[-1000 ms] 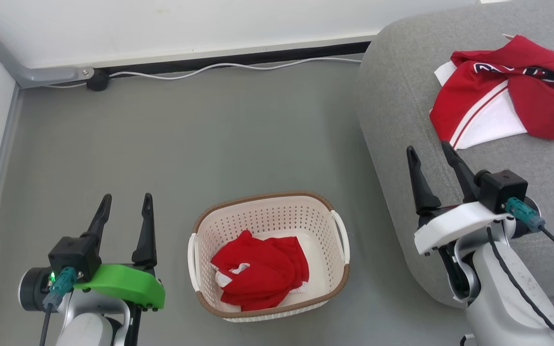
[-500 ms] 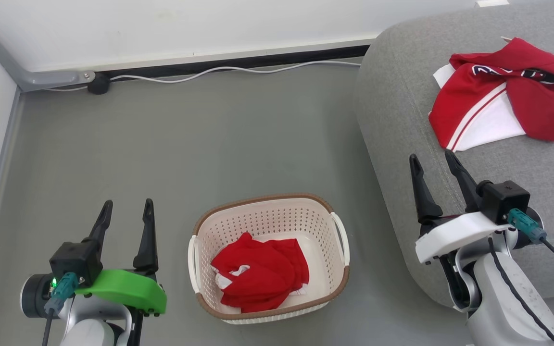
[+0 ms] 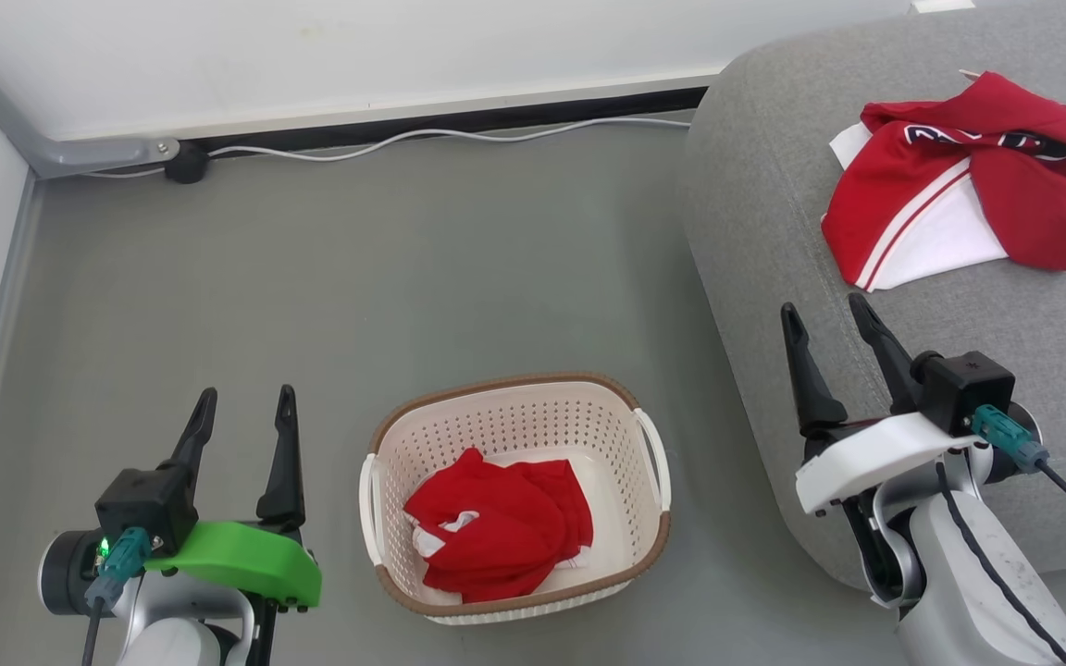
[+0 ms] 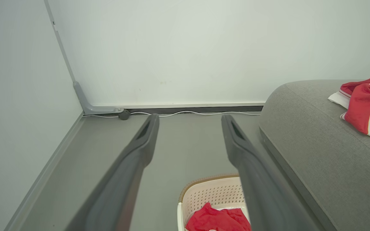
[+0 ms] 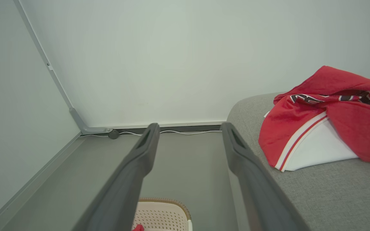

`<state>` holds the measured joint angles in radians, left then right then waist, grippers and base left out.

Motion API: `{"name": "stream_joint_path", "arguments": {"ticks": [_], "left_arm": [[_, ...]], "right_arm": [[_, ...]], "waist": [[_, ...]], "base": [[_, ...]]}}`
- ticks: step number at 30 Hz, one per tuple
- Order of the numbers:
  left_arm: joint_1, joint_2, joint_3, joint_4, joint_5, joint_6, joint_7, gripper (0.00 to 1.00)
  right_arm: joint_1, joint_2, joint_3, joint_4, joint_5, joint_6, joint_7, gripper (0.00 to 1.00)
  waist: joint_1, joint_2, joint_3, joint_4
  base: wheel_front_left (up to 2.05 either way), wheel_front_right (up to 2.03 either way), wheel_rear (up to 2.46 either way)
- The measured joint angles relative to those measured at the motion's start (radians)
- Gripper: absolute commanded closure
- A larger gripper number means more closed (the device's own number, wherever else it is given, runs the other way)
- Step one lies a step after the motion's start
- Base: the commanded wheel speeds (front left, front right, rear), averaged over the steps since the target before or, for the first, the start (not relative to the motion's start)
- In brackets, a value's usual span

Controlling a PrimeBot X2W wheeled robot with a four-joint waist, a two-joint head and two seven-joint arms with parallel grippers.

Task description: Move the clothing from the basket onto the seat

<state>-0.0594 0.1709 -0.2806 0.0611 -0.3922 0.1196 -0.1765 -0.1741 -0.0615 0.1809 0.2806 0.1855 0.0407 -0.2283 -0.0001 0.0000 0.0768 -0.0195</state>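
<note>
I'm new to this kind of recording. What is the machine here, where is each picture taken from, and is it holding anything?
This is a wheeled robot with two arms. The head view comes from a camera on its head, looking down. In it, the left gripper, with the green cover, is at the lower left, and the right gripper is at the lower right. The two wrist views come from a camera on each wrist, looking along that gripper's two dark fingers.

Both grippers are open and hold nothing. On the grey floor stands a cream basket with a crumpled red garment inside. A red-and-white jersey lies on the grey seat at the right. A white cable runs along the wall.
</note>
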Motion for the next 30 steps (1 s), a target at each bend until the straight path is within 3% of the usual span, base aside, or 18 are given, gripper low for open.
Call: {"name": "stream_joint_path", "arguments": {"ticks": [10, 30], "left_arm": [[0.003, -0.006, 0.010, -0.010, 0.003, 0.000, 0.009, 0.00], [0.005, -0.017, -0.018, -0.014, 0.048, 0.004, 0.040, 0.00]], "right_arm": [[0.011, 0.000, 0.001, -0.026, 0.000, -0.016, 0.011, 0.00], [0.013, 0.000, 0.019, -0.119, 0.000, -0.016, 0.041, 0.00]], "waist": [[0.0000, 0.0000, 0.009, 0.000], [0.0001, 0.0000, 0.070, -0.006]], "base": [[0.00, 0.00, 0.00], [0.00, 0.00, 0.00]]}}
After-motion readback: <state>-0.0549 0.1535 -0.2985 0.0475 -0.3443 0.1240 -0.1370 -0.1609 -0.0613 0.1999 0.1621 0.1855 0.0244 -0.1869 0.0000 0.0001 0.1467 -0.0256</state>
